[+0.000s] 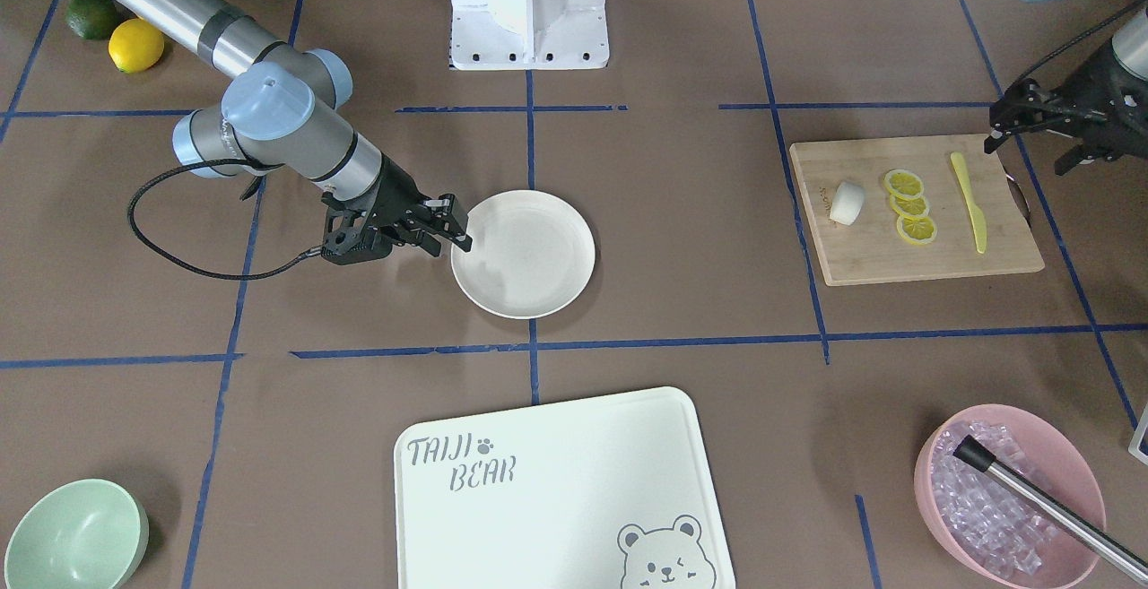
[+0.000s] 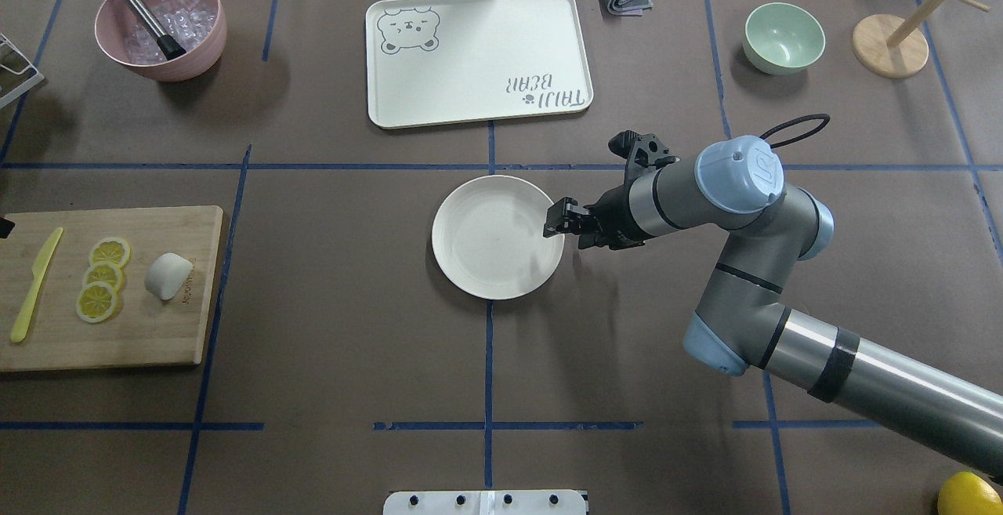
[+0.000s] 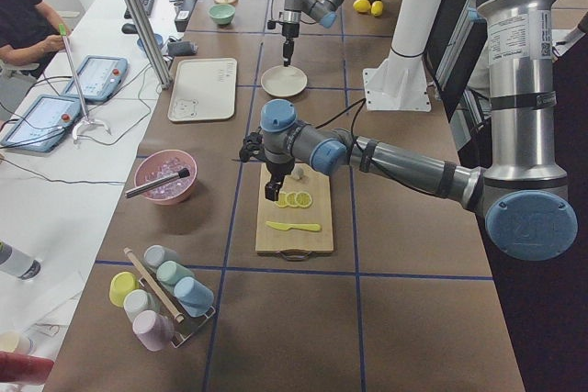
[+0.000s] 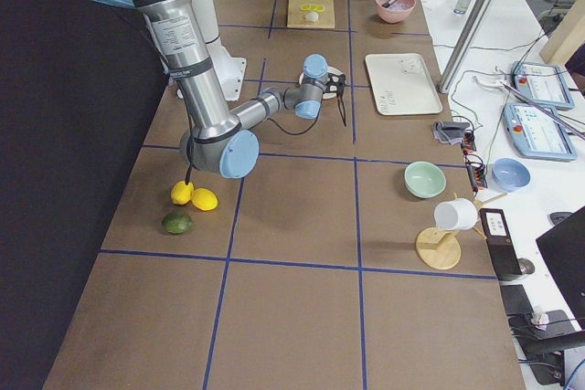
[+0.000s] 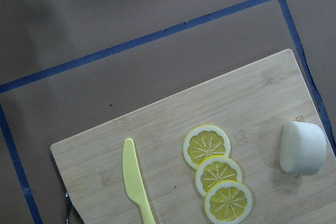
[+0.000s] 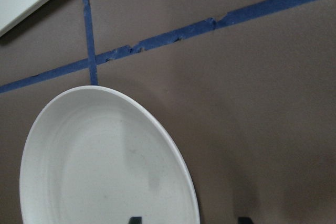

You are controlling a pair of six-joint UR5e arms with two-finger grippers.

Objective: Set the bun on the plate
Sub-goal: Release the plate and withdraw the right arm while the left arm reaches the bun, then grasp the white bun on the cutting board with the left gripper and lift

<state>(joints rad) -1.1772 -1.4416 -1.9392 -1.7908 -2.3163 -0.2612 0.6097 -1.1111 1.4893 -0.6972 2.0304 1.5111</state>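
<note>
The bun (image 1: 847,202) (image 2: 168,276) (image 5: 302,148), a small white lump, lies on a wooden cutting board (image 1: 861,253) beside three lemon slices (image 1: 909,206). The round cream plate (image 1: 523,284) (image 2: 497,264) (image 6: 105,166) sits bare at the table's middle. My left gripper (image 1: 1031,145) (image 3: 273,192) hovers over the board's far corner, on the knife side, apart from the bun; it looks open and holds nothing. At the plate's rim my right gripper (image 1: 453,229) (image 2: 555,226) stands open, with the rim between its fingers.
A yellow plastic knife (image 1: 969,203) lies on the board. A bear-print tray (image 2: 478,56), a pink bowl of ice with a metal tool (image 2: 161,25) and a mint bowl (image 2: 783,37) line the far side. Two lemons (image 1: 136,44) and a lime (image 1: 90,13) lie near the robot's base (image 1: 529,6).
</note>
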